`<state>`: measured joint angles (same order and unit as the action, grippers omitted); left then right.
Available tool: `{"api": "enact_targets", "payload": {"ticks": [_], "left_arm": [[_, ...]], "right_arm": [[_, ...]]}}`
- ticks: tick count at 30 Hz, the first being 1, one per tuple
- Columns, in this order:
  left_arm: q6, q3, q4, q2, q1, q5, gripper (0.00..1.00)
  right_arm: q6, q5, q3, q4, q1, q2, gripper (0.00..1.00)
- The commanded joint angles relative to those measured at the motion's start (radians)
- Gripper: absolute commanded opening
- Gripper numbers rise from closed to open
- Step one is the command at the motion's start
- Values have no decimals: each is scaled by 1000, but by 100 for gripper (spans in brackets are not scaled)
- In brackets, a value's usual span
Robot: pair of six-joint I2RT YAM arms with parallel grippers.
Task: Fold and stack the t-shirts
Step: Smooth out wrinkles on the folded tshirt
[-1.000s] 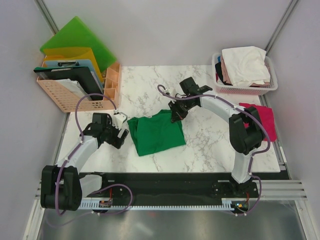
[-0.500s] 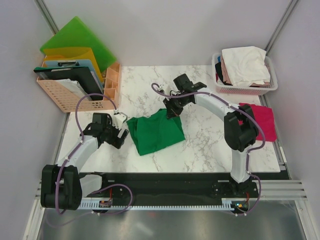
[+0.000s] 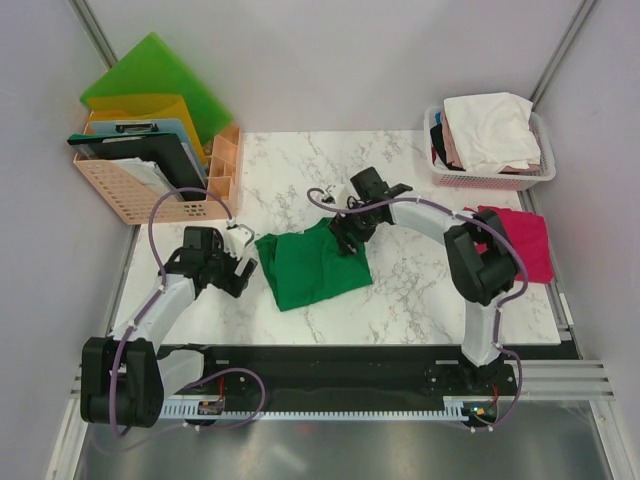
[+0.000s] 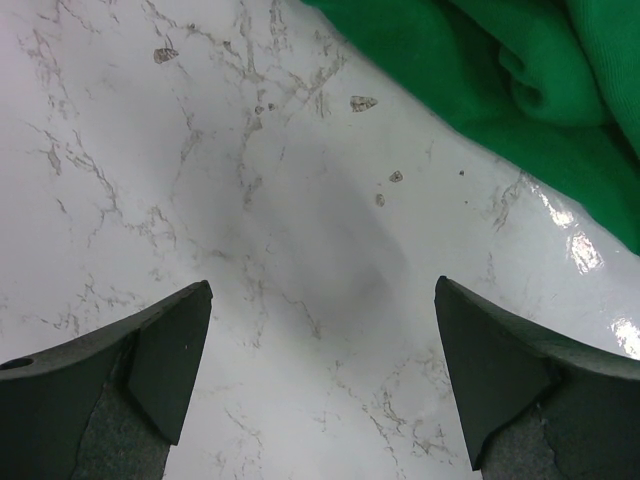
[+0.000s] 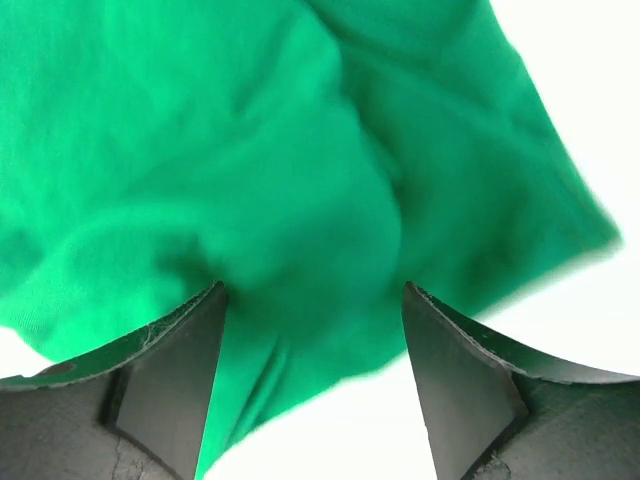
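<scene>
Seen from above, with the arm bases at 6 o'clock, one tee (image 3: 310, 268) lies on the worktop (image 3: 420, 290), just left of its middle. The left end effector (image 3: 240, 272) sits at this tee's 9 o'clock, just beside its edge, over bare worktop. The right end effector (image 3: 350, 237) is over the tee's 1 o'clock corner. A second tee (image 3: 528, 240) lies at the worktop's 3 o'clock edge, well apart from the first. Behind it, at 1 o'clock, a basket (image 3: 490, 182) holds a pile of tees (image 3: 490, 130). At 10 o'clock stands a rack (image 3: 125, 195) with folders (image 3: 150, 75) in it, and an organiser (image 3: 225, 165) just beside its right.
</scene>
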<state>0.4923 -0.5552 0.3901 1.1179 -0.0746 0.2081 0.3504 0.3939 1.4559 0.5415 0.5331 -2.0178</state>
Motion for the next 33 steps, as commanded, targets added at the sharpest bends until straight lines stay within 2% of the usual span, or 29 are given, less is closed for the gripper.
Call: {"api": "enact_targets", "payload": {"ticks": [1, 4, 8, 10, 13, 15, 20, 23, 27, 33], "left_arm": [[26, 5, -19, -24, -5, 0, 100], [26, -6, -14, -20, -8, 19, 100], [3, -102, 27, 13, -14, 79, 100], [-9, -167, 120, 71, -19, 198, 100], [-21, -363, 257, 190, -30, 394, 100], [-30, -429, 289, 252, -37, 518, 100], [-57, -593, 343, 443, -50, 667, 100], [-38, -658, 429, 563, -50, 790, 100], [-12, -681, 467, 649, -50, 792, 100], [-34, -666, 437, 652, -50, 778, 100]], "right_arm": [[-37, -122, -75, -118, -2, 174, 79], [-42, -174, -114, -92, -4, 269, 80], [-8, -210, -213, -81, -4, 416, 82], [-5, -233, -239, -75, -5, 453, 82], [-2, -271, -302, -95, -5, 507, 82], [-7, -282, -348, -127, -4, 527, 81], [-30, -276, -385, -161, -8, 525, 79], [-16, -300, -385, -160, -8, 515, 79], [-24, -291, -385, -163, -10, 507, 79], [-16, -288, -396, -167, -13, 496, 78]]}}
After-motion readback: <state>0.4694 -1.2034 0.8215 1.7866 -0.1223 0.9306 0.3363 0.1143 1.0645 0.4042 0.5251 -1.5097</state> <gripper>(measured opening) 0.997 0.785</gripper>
